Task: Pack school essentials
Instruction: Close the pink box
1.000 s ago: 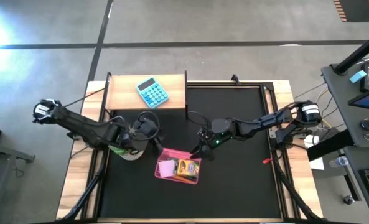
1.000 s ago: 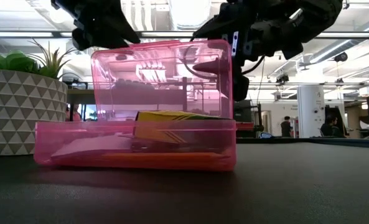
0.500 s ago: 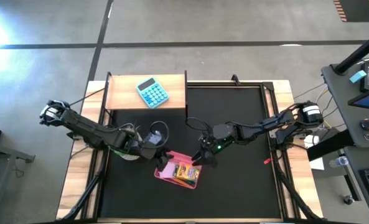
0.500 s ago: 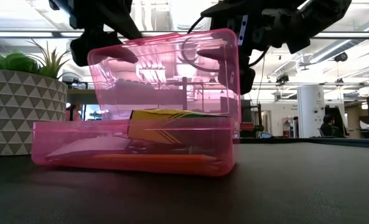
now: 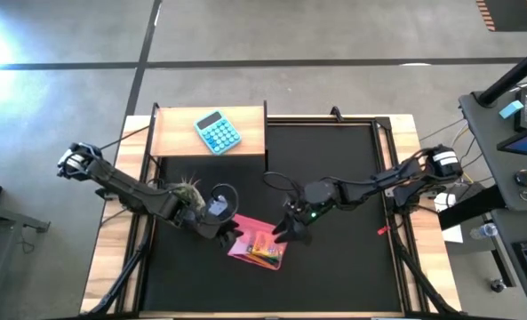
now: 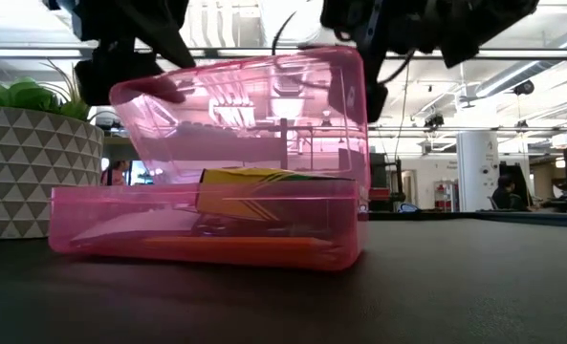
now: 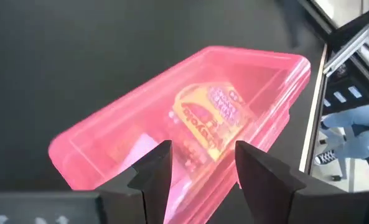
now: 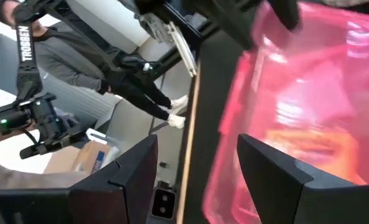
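A pink see-through box (image 5: 259, 244) sits on the black mat, its base (image 6: 207, 229) flat and its hinged lid (image 6: 250, 105) tilted half over it. Inside lie a yellow crayon box (image 6: 264, 182), an orange pencil (image 6: 245, 244) and pale paper. My left gripper (image 5: 230, 233), open, is at the lid's left end. My right gripper (image 5: 285, 233), open, is at the lid's right end. In the left wrist view the crayon box (image 7: 212, 115) shows through the lid. Scissors and pens are not visible. My left gripper meets the lid at its upper left corner (image 6: 154, 86), coming slanting down from the table's left; one finger (image 6: 173, 91) shows through the pink wall. The lid leans over the base on its hinge. My right gripper meets the lid's upper right corner (image 6: 359, 62) from above and from the right, with open fingers (image 8: 277, 171) on either side of the pink wall (image 8: 308, 106).
A potted plant in a patterned pot (image 6: 34, 162) stands just left of the box, under the left arm (image 5: 139, 191). A light-blue calculator (image 5: 218, 132) lies on a wooden board (image 5: 174, 133) at the far left. A small red thing (image 5: 381, 230) lies on the mat's right side.
The lid has tipped from nearly upright toward the near edge, leaning over the base, which has stayed on the mat. Both grippers have moved with the lid toward the near edge.
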Motion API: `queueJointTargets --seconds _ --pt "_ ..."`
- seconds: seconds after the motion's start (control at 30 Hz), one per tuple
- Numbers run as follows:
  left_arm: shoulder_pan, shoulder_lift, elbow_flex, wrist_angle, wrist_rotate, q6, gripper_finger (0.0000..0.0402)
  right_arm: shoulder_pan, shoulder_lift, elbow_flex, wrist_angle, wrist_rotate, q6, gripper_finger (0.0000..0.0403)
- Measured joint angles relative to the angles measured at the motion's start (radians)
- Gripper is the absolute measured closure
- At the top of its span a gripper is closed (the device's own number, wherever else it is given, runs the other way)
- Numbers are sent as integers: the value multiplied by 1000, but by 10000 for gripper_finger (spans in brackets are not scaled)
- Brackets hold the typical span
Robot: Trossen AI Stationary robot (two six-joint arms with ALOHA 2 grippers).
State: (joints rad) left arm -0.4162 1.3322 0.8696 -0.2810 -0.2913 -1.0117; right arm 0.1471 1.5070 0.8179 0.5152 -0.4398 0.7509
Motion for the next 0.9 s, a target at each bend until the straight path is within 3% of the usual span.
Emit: queueJointTargets --seconds 0.2,0.57,0.9 --pt "-16 73 -4 0 16 -29 244 57 0 28 -10 121 -56 193" --pt "-20 213 20 9 33 7 244 133 1 28 -18 362 -15 193" --pt "-57 234 43 21 56 184 244 162 2 28 -59 443 45 193"
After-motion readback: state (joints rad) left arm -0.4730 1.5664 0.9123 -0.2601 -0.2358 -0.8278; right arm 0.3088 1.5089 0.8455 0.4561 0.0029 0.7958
